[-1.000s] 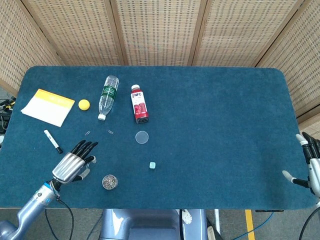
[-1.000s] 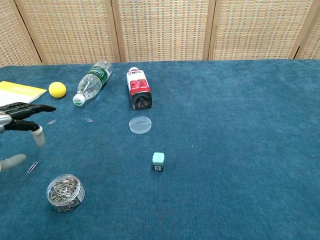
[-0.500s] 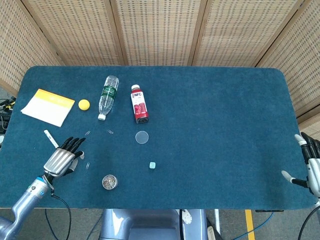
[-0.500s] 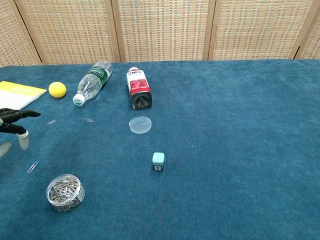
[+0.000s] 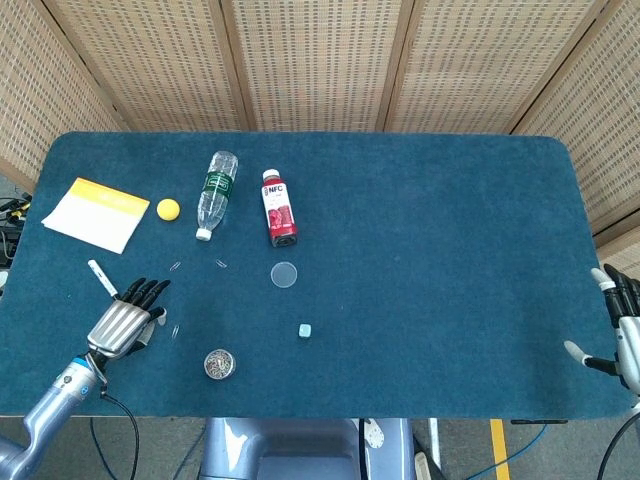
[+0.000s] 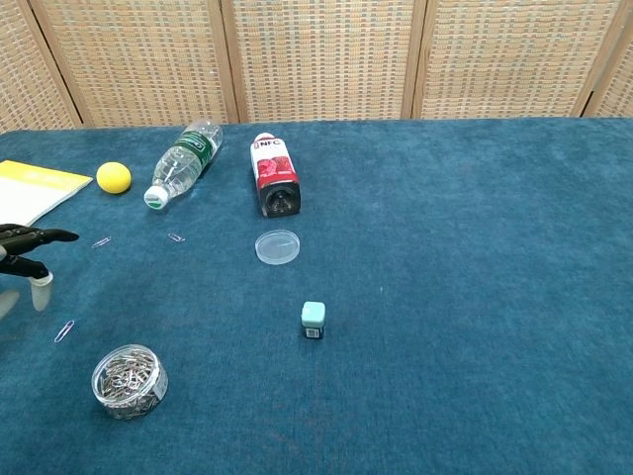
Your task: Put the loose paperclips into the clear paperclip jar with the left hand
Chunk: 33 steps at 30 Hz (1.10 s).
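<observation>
The clear paperclip jar [image 5: 219,363] [image 6: 130,380] stands open near the table's front edge, with several clips inside. Its round lid [image 5: 284,275] [image 6: 277,246] lies apart, further back. Three loose paperclips lie on the cloth: one [image 5: 176,331] [image 6: 64,331] just right of my left hand, two more [image 5: 175,266] [image 5: 221,264] [image 6: 101,241] [image 6: 176,237] further back. My left hand [image 5: 125,318] [image 6: 25,253] hovers left of the jar, fingers stretched out and apart, holding nothing. My right hand [image 5: 620,332] hovers at the far right edge, fingers apart and empty.
A water bottle [image 5: 216,192] and a red NFC bottle [image 5: 279,208] lie at the back left. A yellow ball [image 5: 168,209], a yellow notepad [image 5: 97,213] and a white marker [image 5: 103,278] are near the left hand. A small teal cube [image 5: 305,330] sits right of the jar.
My left hand has drawn back to the left, away from the jar, uncovering the nearest paperclip on the cloth. The right hand has stayed in place.
</observation>
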### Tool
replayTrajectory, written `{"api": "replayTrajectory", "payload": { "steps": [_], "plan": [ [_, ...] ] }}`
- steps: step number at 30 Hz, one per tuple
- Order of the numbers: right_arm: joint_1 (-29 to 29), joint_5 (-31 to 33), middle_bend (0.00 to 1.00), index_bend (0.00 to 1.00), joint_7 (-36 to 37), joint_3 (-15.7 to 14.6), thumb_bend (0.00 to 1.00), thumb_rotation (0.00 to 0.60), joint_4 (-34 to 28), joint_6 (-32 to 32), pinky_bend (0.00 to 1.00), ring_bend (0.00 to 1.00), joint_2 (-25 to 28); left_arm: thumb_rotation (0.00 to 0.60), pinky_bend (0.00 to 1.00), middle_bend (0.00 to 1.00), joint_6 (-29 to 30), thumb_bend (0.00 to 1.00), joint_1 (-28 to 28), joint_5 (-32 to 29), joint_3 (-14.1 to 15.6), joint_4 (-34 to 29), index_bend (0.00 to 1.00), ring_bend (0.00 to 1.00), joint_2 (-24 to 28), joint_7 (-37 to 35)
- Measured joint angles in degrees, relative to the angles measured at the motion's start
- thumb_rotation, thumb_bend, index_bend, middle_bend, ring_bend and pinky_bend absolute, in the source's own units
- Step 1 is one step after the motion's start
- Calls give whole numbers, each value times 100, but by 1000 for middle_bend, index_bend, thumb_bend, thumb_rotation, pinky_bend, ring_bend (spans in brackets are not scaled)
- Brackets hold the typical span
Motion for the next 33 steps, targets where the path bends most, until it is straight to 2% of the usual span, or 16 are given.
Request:
{"api": "replayTrajectory", "payload": {
  "steps": [16,25,33],
  "plan": [
    [3,21,0,14,26,8,0,600,26,-14,0,0,-1,600,0,0,-283,705,-112,-34,-23,47,471,0,-348,406],
    [-3,5,0,14,21,5,0,600,11,5,0,0,1,600,0,0,-458,705,-81,-264,-59,-15,471,0,-227,586],
    [-3,6,0,14,13,5,0,600,8,4,0,0,1,600,0,0,-330,706,15,-297,-51,-101,471,0,9,524]
  ]
}}
